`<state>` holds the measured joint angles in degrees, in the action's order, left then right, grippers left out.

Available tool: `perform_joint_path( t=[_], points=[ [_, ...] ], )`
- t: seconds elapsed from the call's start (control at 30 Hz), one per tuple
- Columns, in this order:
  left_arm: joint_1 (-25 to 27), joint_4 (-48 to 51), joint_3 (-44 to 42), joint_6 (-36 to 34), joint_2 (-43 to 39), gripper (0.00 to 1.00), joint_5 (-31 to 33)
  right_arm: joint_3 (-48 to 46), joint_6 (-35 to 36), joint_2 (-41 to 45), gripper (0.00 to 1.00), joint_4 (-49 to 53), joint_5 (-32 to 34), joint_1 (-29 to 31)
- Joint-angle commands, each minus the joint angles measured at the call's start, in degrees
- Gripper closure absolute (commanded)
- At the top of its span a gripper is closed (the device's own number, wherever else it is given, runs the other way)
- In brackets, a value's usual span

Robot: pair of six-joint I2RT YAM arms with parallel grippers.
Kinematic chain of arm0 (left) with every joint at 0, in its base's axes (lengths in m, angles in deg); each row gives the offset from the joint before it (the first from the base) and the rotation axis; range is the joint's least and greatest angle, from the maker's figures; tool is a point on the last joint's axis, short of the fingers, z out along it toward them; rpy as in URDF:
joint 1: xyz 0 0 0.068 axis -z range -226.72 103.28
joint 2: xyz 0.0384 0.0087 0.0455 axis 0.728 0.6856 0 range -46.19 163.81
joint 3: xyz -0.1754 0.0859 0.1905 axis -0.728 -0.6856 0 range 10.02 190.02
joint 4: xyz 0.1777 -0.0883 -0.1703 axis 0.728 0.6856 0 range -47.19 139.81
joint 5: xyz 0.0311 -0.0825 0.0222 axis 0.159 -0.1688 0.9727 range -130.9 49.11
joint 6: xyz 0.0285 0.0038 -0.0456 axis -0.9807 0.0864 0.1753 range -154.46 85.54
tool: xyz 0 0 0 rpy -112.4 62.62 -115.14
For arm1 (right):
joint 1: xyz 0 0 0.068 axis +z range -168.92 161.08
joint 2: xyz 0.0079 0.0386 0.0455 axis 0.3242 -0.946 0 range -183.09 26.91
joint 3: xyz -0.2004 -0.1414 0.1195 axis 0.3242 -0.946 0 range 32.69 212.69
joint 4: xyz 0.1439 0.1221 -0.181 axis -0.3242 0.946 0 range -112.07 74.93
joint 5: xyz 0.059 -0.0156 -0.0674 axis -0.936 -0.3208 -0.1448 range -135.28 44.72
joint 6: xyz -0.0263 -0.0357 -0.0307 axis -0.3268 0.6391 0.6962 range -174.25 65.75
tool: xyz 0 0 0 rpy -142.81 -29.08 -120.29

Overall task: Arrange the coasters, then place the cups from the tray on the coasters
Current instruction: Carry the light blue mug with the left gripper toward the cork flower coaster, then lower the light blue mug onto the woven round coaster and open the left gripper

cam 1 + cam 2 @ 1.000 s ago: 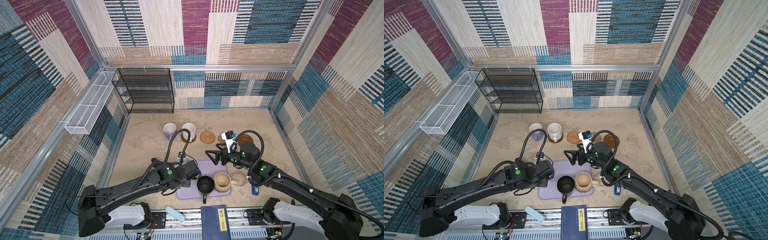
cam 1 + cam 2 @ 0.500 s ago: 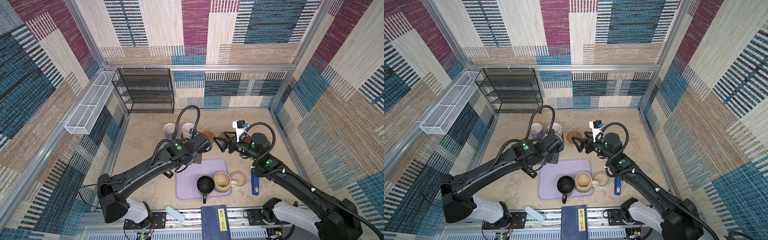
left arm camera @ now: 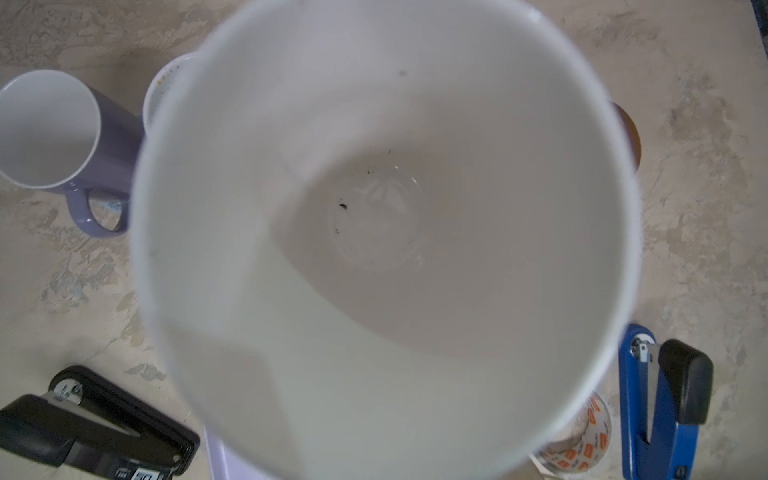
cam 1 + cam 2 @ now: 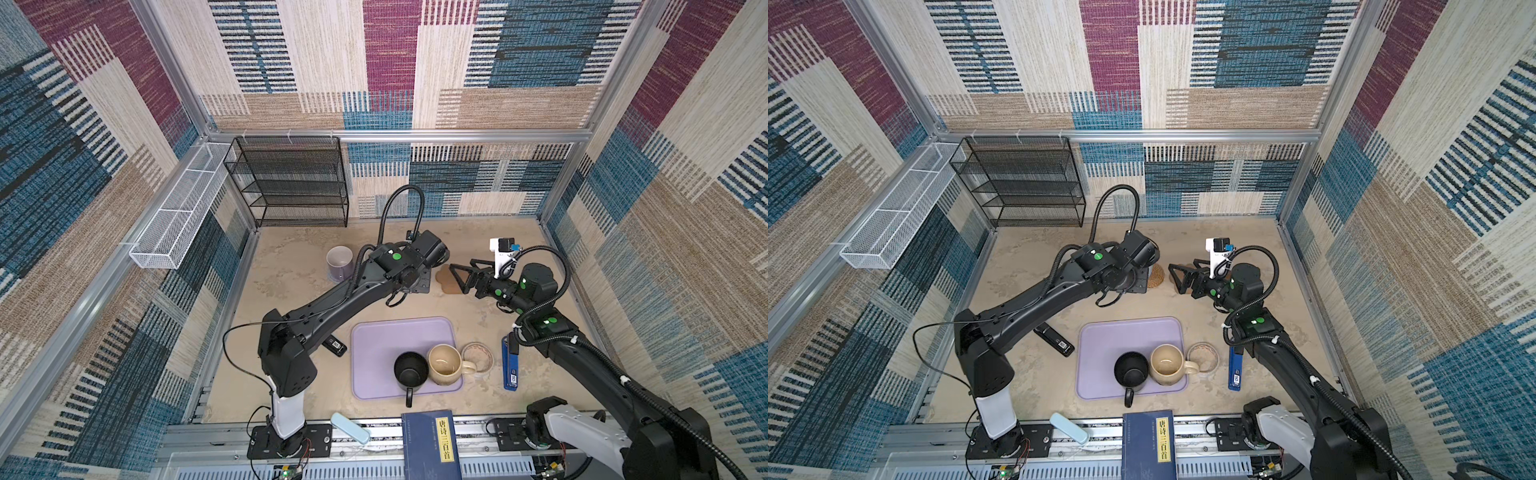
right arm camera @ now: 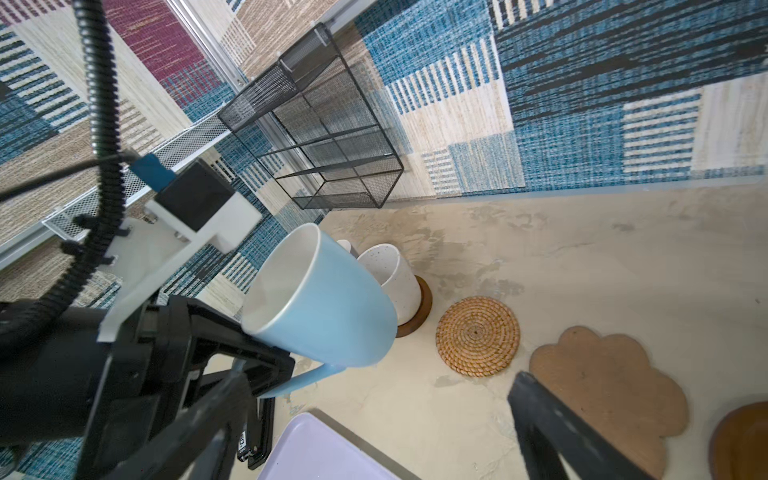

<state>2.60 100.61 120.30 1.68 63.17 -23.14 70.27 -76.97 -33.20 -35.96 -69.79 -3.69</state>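
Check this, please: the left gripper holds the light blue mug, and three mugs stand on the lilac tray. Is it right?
Not quite. The left gripper holds the light blue mug, but only two mugs stand on the lilac tray, the black mug and the cream mug. Both top views show this.

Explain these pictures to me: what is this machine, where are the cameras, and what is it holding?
Two black robot arms work over a table. Two pictures look down from overhead; two come from cameras on the wrists. The left tool is shut on the handle of a light blue mug, held off the table. The right tool is open and empty. A black mug and a cream mug stand on the lilac tray; a speckled white mug sits on a wooden coaster beside a rattan coaster.
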Motion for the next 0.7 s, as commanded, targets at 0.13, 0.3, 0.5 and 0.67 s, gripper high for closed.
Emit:
perform_joint_path(
  t=[0.13, 0.3, 0.5, 0.67],
  points=[
    [-3.38, -1.32, 9.25, -0.55, 9.69, 1.00, -2.33, -0.70, 1.32, -0.96, 0.00, -0.67, -0.38, -0.46],
    [-4.17, -0.10, 15.14, 0.04, 16.84, 1.00, -3.10, -1.28, 2.81, -0.75, 0.00, 0.56, 1.59, -0.80],
    [-5.67, 0.93, 20.26, 0.24, 22.98, 1.00, -4.23, -1.77, 3.43, -2.82, 0.00, -0.64, -0.74, -1.62],
    [-5.91, 1.95, 22.67, -0.54, 25.17, 1.00, -2.82, -1.65, 2.94, -5.25, 0.00, -1.31, -1.06, -2.49]
  ],
)
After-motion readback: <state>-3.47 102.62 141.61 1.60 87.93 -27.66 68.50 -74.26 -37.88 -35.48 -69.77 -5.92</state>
